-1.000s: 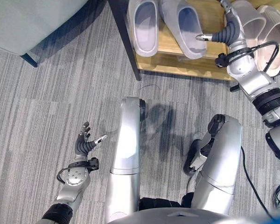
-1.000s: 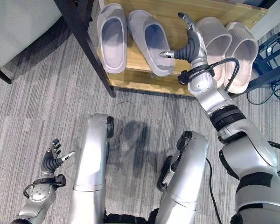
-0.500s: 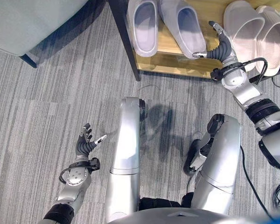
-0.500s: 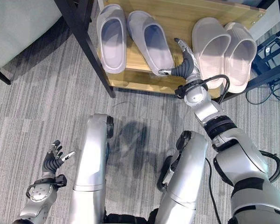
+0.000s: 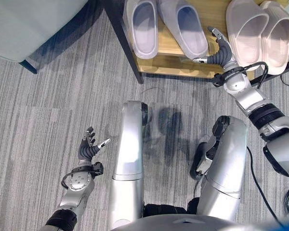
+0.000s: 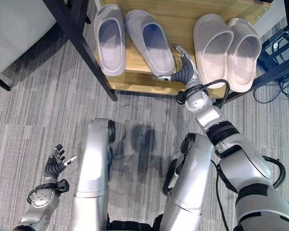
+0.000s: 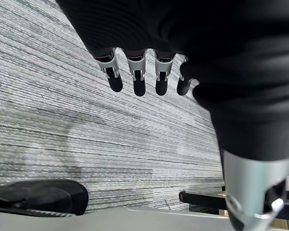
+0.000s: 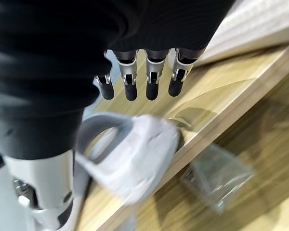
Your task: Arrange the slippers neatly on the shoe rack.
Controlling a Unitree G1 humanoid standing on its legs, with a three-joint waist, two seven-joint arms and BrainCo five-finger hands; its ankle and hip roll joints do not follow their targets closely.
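The left hand (image 5: pixel 88 148) hovers over the grey carpet (image 5: pixel 48 106), fingers spread and empty. The right hand (image 6: pixel 185 73) reaches the wooden shoe rack (image 6: pixel 149 82), fingers straight, beside the grey slippers (image 6: pixel 149 41). Beige slippers (image 6: pixel 226 43) sit further right.

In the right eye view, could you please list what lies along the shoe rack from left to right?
Grey slipper → second grey slipper → right hand → beige slipper → second beige slipper.
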